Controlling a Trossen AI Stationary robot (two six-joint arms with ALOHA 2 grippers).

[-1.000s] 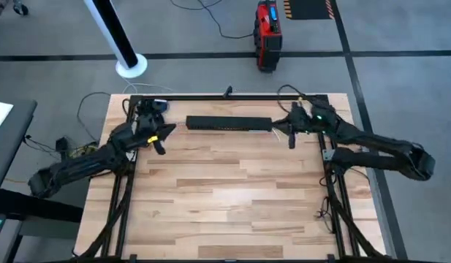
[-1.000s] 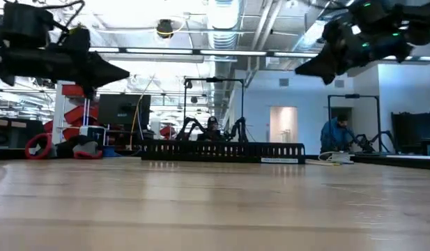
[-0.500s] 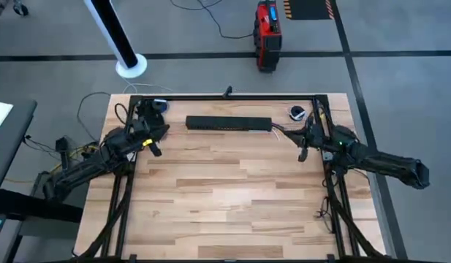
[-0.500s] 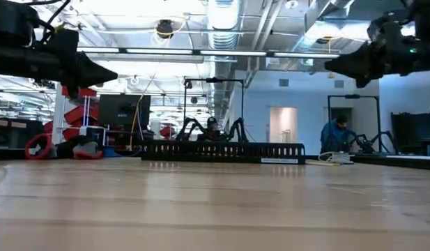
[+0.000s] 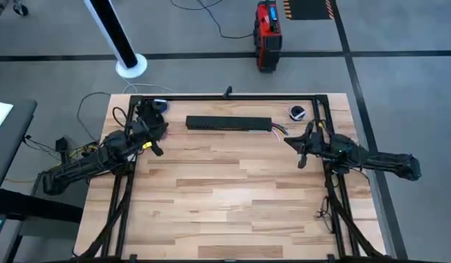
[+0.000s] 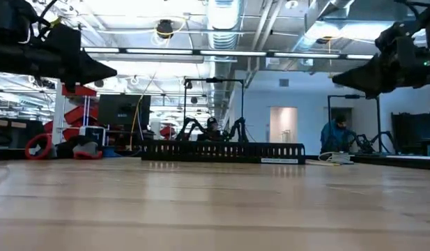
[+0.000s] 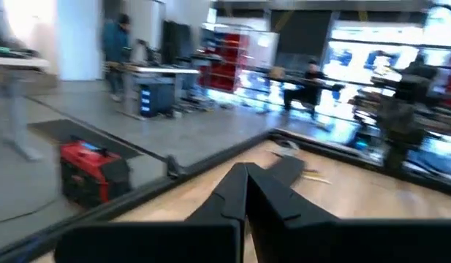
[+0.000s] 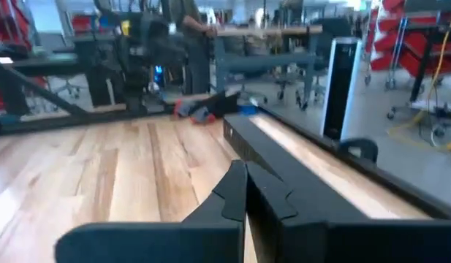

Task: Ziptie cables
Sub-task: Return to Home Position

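though within duct (image 5: 229, 123), cables (image 5: 278, 129) partly outside

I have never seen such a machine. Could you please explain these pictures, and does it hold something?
It is a robot with two dark arms at a wooden table. One picture looks down from above, one looks level across the tabletop, and two come from cameras on the wrists. On the table lies a black cable duct; thin cables stick out of its end nearer the right arm. The left hand and right hand hang above the table's sides, both shut, holding nothing.
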